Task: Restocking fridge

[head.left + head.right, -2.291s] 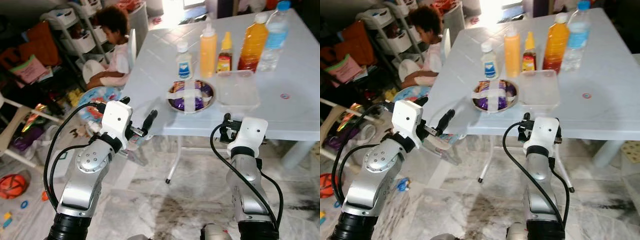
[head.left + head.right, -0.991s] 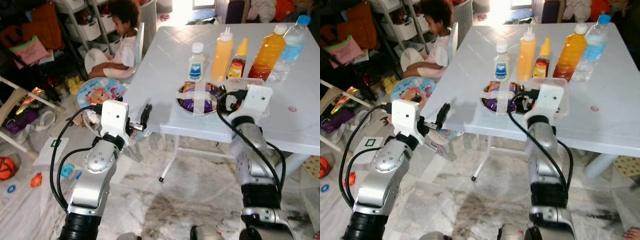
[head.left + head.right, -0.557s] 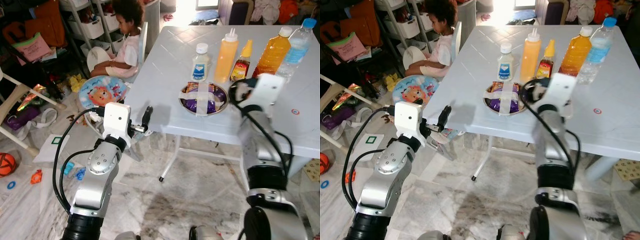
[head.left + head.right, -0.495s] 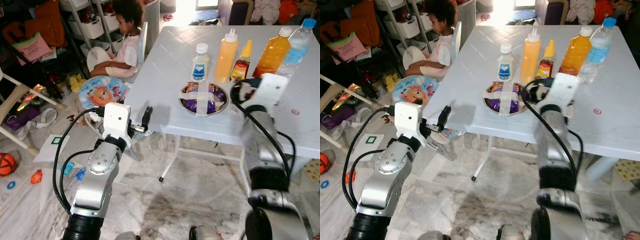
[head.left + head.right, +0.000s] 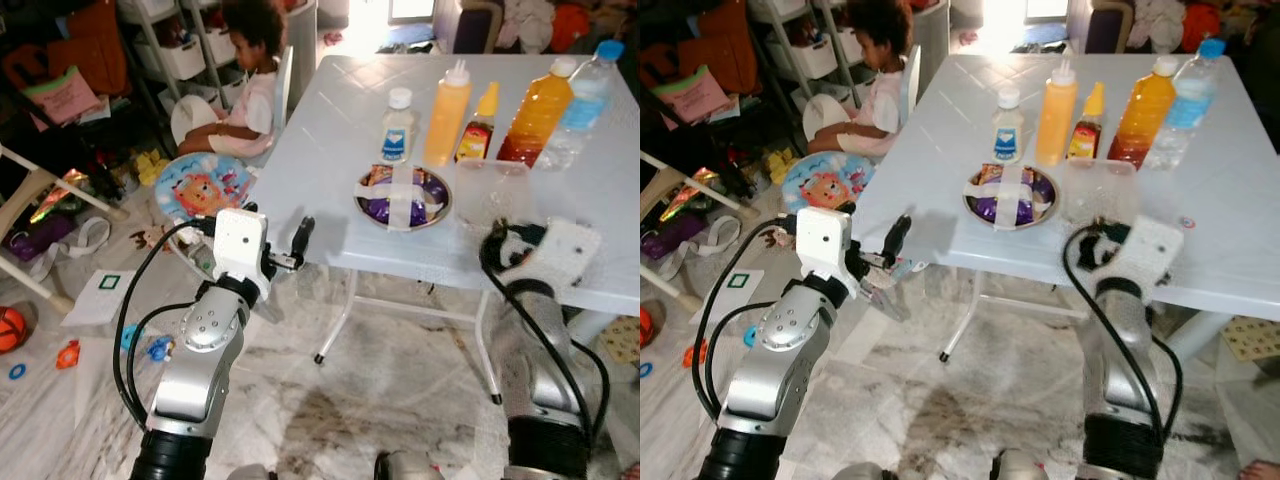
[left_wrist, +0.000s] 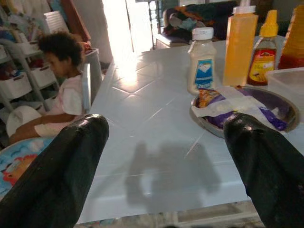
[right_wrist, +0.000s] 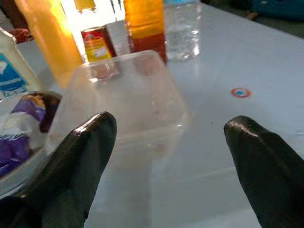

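Left eye view: on the white counter point(image 5: 330, 130) I count five bottles in a row: a small white bottle point(image 5: 398, 126), a tall yellow squeeze bottle point(image 5: 446, 100), a small sauce bottle point(image 5: 474, 123), an orange juice bottle point(image 5: 536, 111) and a clear water bottle point(image 5: 583, 88). Before them sit one taped metal bowl point(image 5: 404, 196) and one clear plastic container point(image 5: 493, 186). One person point(image 5: 243, 85) sits beyond the counter's left edge.

Left wrist view: my left claw point(image 6: 166, 166) hangs released off the counter's near edge, holding nothing.

Right wrist view: my right claw point(image 7: 164, 164) is spread wide, just short of the clear container, empty.
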You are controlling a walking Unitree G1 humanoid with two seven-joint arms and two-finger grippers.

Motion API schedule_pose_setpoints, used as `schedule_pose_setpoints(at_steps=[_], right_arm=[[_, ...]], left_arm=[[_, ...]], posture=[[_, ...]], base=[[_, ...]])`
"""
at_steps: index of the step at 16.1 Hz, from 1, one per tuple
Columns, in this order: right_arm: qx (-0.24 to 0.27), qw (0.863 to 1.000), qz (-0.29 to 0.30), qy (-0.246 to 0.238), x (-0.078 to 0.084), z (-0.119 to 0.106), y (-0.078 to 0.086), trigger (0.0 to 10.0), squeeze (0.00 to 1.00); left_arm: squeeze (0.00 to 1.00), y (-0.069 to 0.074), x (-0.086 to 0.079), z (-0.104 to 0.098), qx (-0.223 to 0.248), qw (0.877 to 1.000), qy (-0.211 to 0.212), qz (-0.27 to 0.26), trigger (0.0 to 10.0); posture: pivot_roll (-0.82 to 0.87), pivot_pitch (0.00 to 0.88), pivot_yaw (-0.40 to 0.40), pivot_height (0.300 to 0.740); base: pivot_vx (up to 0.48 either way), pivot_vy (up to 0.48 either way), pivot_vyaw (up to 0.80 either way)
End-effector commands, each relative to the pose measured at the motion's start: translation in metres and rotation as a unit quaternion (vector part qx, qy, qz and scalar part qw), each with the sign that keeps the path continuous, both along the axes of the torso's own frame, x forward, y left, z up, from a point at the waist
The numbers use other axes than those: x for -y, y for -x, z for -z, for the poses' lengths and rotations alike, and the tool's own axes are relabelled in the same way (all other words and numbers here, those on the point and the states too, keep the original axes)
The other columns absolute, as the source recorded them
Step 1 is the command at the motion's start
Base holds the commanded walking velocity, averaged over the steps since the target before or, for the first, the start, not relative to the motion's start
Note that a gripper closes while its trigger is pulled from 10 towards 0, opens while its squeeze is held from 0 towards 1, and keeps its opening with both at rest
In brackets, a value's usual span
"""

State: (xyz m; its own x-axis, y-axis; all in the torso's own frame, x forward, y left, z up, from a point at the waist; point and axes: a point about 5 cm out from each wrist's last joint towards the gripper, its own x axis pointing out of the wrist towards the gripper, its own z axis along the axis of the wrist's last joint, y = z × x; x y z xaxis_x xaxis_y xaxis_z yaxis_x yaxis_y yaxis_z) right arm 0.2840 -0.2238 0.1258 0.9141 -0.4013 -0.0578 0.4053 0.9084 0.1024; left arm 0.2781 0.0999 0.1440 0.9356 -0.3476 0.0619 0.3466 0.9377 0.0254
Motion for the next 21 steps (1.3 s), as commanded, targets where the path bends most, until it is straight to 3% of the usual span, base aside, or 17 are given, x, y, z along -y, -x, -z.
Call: schedule_pose_setpoints(at_steps=[1,7,10,14,21], right_arm=[[0.013,1.000,-0.004,0.002,0.000,-0.007,0.000,10.0,0.00],[0.022,1.000,0.012,0.009,0.020,-0.013,0.004,10.0,0.00],[0.015,1.000,0.005,0.006,0.014,-0.009,0.008,10.0,0.00],[0.013,1.000,-0.013,0.018,0.008,-0.007,0.010,10.0,0.00],[0.021,0.997,-0.046,0.056,-0.002,-0.012,0.011,10.0,0.00]], left_arm=[[0.00,-0.002,-0.004,0.000,-0.001,1.000,-0.003,-0.004,10.0],[0.00,0.000,-0.001,-0.002,0.006,1.000,-0.004,0.013,10.0],[0.00,0.001,0.001,-0.003,0.008,1.000,0.006,0.027,10.0],[0.00,0.001,0.002,-0.002,0.007,0.999,0.011,0.029,10.0],[0.00,-0.002,0.000,-0.002,0.010,1.000,0.006,0.005,10.0]], posture=[[-0.04,0.000,0.064,0.740],[-0.04,0.000,0.080,0.740],[-0.04,0.000,0.073,0.740],[-0.04,0.000,0.065,0.740],[-0.05,0.000,0.060,0.740]], base=[[0.000,0.000,0.00],[0.000,0.000,0.00],[0.086,0.000,0.00],[0.262,0.000,-0.69],[0.155,0.000,0.00]])
